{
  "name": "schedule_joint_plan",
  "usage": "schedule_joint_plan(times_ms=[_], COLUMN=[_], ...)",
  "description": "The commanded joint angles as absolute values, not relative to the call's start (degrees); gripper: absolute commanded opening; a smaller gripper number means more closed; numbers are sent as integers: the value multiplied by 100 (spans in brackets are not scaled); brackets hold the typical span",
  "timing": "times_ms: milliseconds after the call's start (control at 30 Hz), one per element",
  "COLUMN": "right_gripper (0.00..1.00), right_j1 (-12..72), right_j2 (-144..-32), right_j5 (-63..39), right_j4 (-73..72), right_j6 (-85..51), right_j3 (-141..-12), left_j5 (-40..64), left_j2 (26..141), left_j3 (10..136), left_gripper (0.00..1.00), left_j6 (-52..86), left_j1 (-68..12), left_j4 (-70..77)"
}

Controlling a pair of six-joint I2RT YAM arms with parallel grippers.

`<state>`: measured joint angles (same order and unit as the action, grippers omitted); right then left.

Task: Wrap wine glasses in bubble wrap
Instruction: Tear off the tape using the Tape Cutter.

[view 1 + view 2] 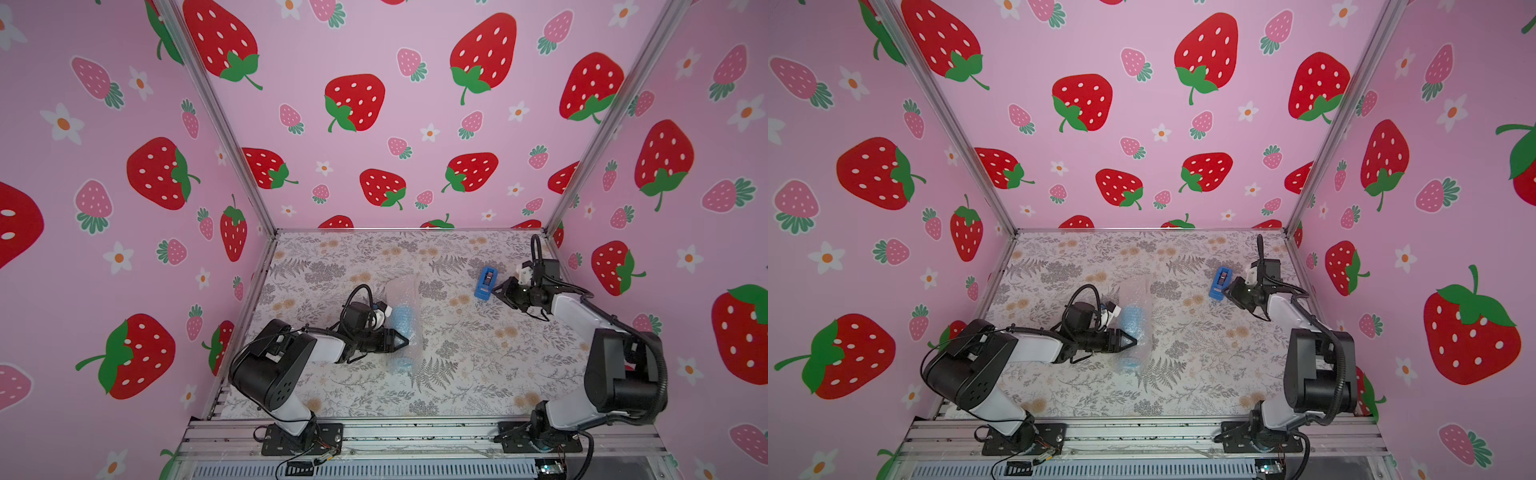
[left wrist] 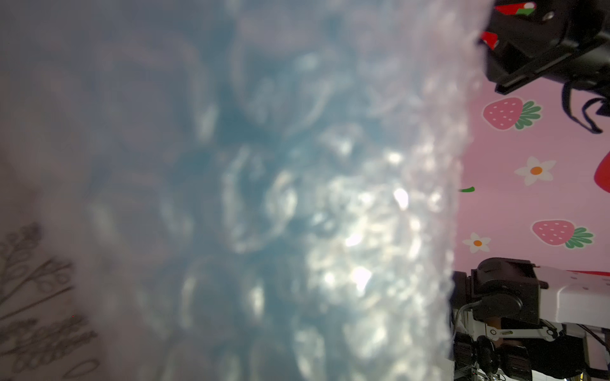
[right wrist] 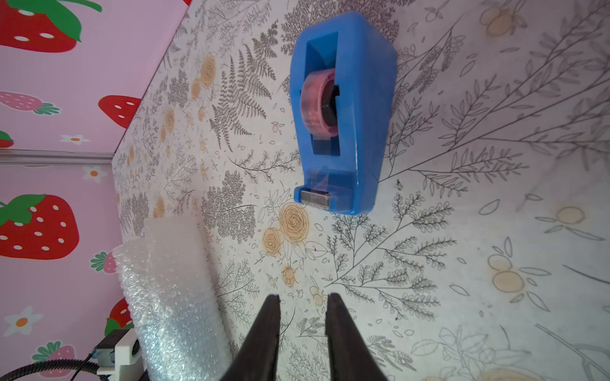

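The goblet (image 1: 401, 318) lies on its side inside a loose roll of wrap (image 1: 401, 291), right at the tips of the left gripper (image 1: 404, 341). Its long axis runs crosswise to that hand's fingers. The bowl is on the far side of the tips, toward the back wall, and the foot is on the near side, toward the arm bases. The tips meet the roll about where the stem would be. The roll carries on past the bowl as an empty tube.

The left arm reaches out low, its forearm close to level, and the hand points sideways into the roll. From above I can't tell whether its jaws are pinching the wrap or only pressed against it.

The right arm stands with its elbow high and its forearm sloping down. The right gripper (image 1: 496, 293) is low over the table (image 1: 478, 374), well away from the roll. The dispenser (image 1: 486, 283) sits just ahead of its fingertips.

The left wrist view is nearly all blurred bubbles (image 2: 379, 214), with the goblet's blue (image 2: 247, 158) glowing through, and no fingers show there. The right wrist view shows what the top views don't. The right gripper (image 3: 303, 297) has its jaws apart with bare table between them. The dispenser's (image 3: 343, 112) cutter end faces the tips, and the open end of the roll (image 3: 171, 297) lies off to one side.
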<state>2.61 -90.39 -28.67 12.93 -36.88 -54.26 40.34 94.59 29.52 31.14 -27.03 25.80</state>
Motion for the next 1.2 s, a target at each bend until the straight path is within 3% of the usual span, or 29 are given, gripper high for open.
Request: schedule_joint_plan(times_ms=[0, 667, 1167], right_gripper=[27, 27, 17], right_j1=[239, 176, 169], right_j2=[-9339, -10777, -11193], right_j5=[-3008, -2827, -3189], right_j4=[1372, 1571, 1287], right_j6=[-3449, -3163, -3311], right_j3=[-5753, -7043, -7025], left_j5=[3979, 4146, 4113], left_j2=[9650, 9861, 10028], left_j3=[3030, 3128, 3244], left_gripper=[57, 56, 57], left_j6=[2971, 2936, 2962], left_j1=[-2733, -2726, -2717], left_j4=[2423, 2514, 2443])
